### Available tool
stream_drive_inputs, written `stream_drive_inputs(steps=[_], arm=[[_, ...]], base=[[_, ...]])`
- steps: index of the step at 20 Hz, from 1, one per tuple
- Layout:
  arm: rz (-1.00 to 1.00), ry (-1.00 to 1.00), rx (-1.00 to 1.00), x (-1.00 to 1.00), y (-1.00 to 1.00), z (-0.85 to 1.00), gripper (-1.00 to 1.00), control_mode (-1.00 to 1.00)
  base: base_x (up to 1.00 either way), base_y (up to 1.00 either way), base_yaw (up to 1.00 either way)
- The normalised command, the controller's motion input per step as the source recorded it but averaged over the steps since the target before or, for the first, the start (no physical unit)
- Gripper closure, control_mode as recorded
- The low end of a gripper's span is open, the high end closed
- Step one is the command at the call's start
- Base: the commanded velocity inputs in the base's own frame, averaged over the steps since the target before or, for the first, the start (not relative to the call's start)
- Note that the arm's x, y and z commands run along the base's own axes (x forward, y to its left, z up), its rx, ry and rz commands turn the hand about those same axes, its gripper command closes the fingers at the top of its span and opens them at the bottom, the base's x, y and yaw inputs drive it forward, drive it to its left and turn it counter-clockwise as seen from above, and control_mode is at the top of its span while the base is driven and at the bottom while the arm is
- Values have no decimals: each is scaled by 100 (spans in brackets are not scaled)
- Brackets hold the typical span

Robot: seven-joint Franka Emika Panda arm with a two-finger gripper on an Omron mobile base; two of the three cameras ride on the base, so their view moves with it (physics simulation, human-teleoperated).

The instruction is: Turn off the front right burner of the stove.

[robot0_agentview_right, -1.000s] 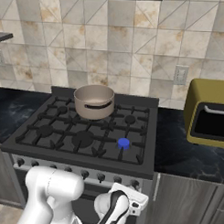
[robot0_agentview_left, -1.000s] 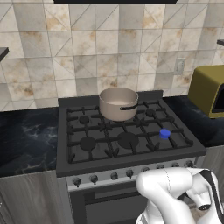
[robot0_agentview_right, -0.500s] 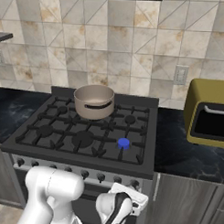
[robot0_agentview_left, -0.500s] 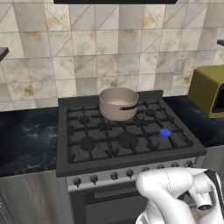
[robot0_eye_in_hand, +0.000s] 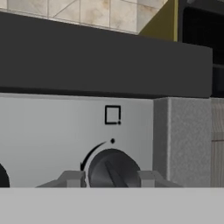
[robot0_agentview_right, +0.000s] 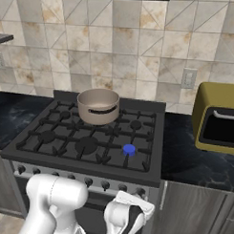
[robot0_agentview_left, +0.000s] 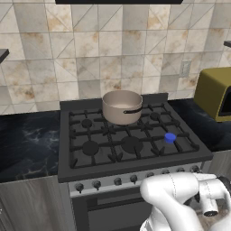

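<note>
In the hand view the gripper (robot0_eye_in_hand: pixel 111 178) sits right up against the silver panel, its two fingertips (robot0_eye_in_hand: pixel 72 178) standing apart, one on each side of the rightmost knob (robot0_eye_in_hand: pixel 113 168). They bracket the knob closely, but whether the pads already press on it cannot be told. The knob is a small dark round dial with a raised ridge across its face; above it are a curved arc, a dot and a small square burner marker. It looks rigid and smooth, fixed on its shaft, so it should turn rather than lift. The best hold, as I judge it, is on the rim at opposite sides, squeezed firmly enough that the smooth surface does not slip as the wrist rolls.

Outward from there, the stove (robot0_agentview_left: pixel 65 169) stands between dark counters. The front right burner (robot0_agentview_left: pixel 169 138) lies at the near right of the grates and shows a bright blue flame spot, so it is not yet off. A pot (robot0_agentview_left: pixel 122 106) sits on the rear middle grate, well apart from it. An olive-yellow toaster oven (robot0_agentview_right: pixel 217 117) stands on the counter to the right
</note>
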Motion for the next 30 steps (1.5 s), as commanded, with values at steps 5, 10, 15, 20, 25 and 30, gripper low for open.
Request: stream_drive_inputs(steps=[5,10,15,20,25,30], arm=[[18,-11,78,-7,-34,39,100,-100],[26,-7,87,-6,-42,47,100,-100],[25,-6,91,-4,-44,47,100,-100],[24,-10,82,-10,-45,22,100,-100],[23,-13,67,-8,-37,1,100,-100],[22,-16,60,-8,-33,0,100,-100]], base=[[0,0,0],[0,0,0],[0,0,0],[0,0,0],[0,0,0],[0,0,0]])
